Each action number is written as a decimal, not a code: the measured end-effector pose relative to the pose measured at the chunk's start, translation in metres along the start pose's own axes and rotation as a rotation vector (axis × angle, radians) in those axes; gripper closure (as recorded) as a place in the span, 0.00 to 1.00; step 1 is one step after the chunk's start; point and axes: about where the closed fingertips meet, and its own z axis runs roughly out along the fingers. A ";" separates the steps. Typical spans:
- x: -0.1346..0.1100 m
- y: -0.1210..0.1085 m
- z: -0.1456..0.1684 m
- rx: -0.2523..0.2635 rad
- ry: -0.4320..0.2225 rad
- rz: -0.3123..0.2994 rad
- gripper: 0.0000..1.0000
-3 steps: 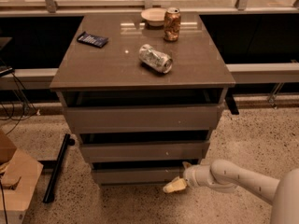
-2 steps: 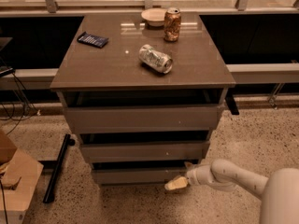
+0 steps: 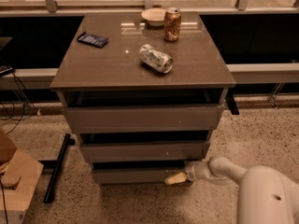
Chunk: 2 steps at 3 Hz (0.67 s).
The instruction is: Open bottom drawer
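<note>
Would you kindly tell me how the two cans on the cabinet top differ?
The copper can stands upright; the silver can lies on its side. The copper can sits at the back beside the bowl; the silver can lies nearer the middle. Both rest on the cabinet top, while the gripper is low down at the front of the bottom drawer.

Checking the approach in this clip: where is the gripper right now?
In the camera view, the pale gripper is low and right of centre, at the right end of the taupe-grey flat bottom drawer.
</note>
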 end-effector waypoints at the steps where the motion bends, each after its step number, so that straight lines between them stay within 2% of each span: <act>1: 0.006 -0.006 0.014 -0.028 0.024 0.025 0.18; 2: 0.006 -0.009 0.012 -0.024 0.027 0.023 0.41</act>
